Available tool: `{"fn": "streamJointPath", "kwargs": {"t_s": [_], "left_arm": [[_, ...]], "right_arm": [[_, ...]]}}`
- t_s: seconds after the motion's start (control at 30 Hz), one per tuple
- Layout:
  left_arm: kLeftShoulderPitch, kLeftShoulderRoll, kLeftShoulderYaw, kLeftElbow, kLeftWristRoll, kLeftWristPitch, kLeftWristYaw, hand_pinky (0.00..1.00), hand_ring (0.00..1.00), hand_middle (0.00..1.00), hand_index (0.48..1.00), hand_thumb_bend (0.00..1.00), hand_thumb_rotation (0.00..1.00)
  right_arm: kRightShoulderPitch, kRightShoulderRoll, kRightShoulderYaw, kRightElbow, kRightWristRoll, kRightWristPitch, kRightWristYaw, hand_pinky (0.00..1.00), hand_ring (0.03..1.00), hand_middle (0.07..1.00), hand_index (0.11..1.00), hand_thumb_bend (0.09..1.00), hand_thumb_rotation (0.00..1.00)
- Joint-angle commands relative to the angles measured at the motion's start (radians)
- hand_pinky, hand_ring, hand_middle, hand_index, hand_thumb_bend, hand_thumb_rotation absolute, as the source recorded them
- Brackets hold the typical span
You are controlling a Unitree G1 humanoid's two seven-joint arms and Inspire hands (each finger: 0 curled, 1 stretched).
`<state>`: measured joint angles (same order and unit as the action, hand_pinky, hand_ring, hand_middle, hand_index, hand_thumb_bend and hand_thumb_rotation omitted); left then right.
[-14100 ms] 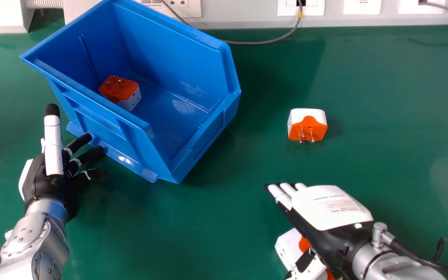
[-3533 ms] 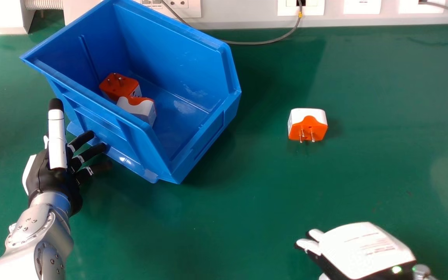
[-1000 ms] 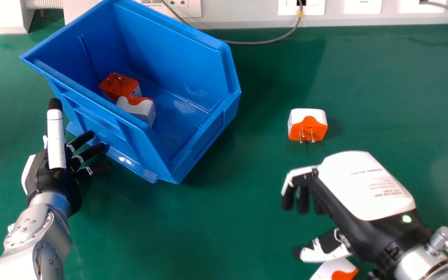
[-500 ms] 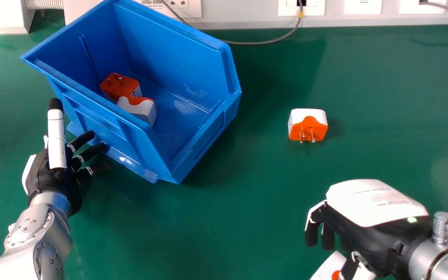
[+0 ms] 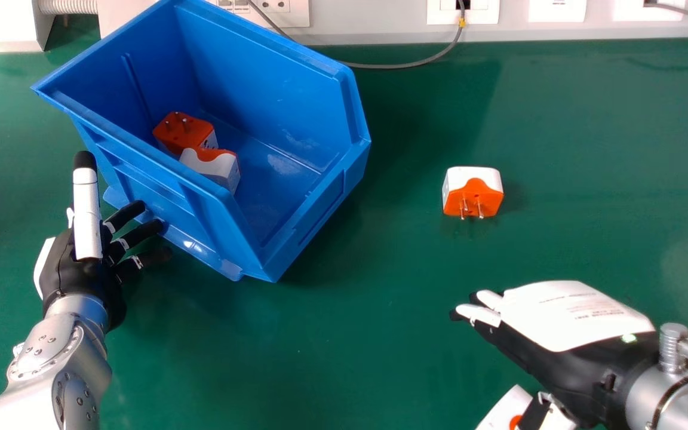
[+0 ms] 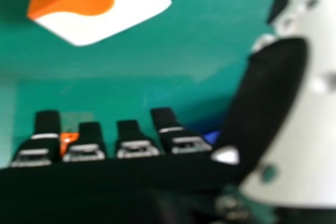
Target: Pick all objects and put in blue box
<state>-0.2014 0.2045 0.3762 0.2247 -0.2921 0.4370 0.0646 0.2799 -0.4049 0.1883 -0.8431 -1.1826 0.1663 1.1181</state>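
My left hand (image 5: 84,269) rests open beside the near-left side of the blue box (image 5: 296,239) in the head view, its fingers by the box's base. Two orange-and-white plug adapters lie inside: one orange side up (image 5: 183,132), the other mostly white (image 5: 215,169) against it. Another adapter (image 5: 473,192) stands on the green table right of the box, pins facing the near side. At the lower right my right hand (image 5: 571,322) is open, with an adapter (image 5: 504,411) partly hidden below it. In the right hand view, straight fingers of the right hand (image 6: 134,142) show near that adapter (image 6: 100,11), apart from it.
The green table (image 5: 350,358) spans the view. A grey cable (image 5: 404,65) runs along its far edge behind the box, below white wall sockets (image 5: 462,12). A ribbed hose (image 5: 68,6) shows at the far left corner.
A second adapter now lies in the box, absent in the oldest frame. My right hand's curled fingers have straightened since a second ago.
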Motion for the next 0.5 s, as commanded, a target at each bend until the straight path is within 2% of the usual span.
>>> {"fn": "streamJointPath", "kwargs": {"t_s": [0.0, 0.17, 0.33, 0.47], "left_arm": [[0.010, -0.006, -0.003, 0.010, 0.006, 0.018, 0.004, 0.65, 0.73, 0.83, 0.885, 0.86, 0.93], [0.014, -0.009, -0.005, -0.002, 0.007, 0.021, 0.007, 0.64, 0.73, 0.83, 0.885, 0.86, 0.93], [0.012, -0.007, -0.006, 0.004, 0.008, 0.018, 0.005, 0.64, 0.73, 0.83, 0.885, 0.86, 0.93], [0.011, -0.004, -0.005, 0.007, 0.007, 0.018, 0.002, 0.64, 0.73, 0.83, 0.885, 0.86, 0.94]], "right_arm": [[0.017, 0.004, 0.012, -0.006, -0.013, -0.017, -0.020, 0.91, 0.998, 0.998, 0.938, 1.000, 0.38], [0.050, 0.012, 0.027, 0.013, -0.028, -0.043, -0.062, 0.90, 1.000, 1.000, 0.943, 1.000, 0.37], [0.120, 0.013, 0.043, 0.051, -0.058, -0.081, -0.180, 0.88, 1.000, 1.000, 0.942, 1.000, 0.36], [0.150, 0.007, 0.056, 0.082, -0.116, -0.104, -0.236, 0.86, 1.000, 1.000, 0.941, 1.000, 0.32]]}}
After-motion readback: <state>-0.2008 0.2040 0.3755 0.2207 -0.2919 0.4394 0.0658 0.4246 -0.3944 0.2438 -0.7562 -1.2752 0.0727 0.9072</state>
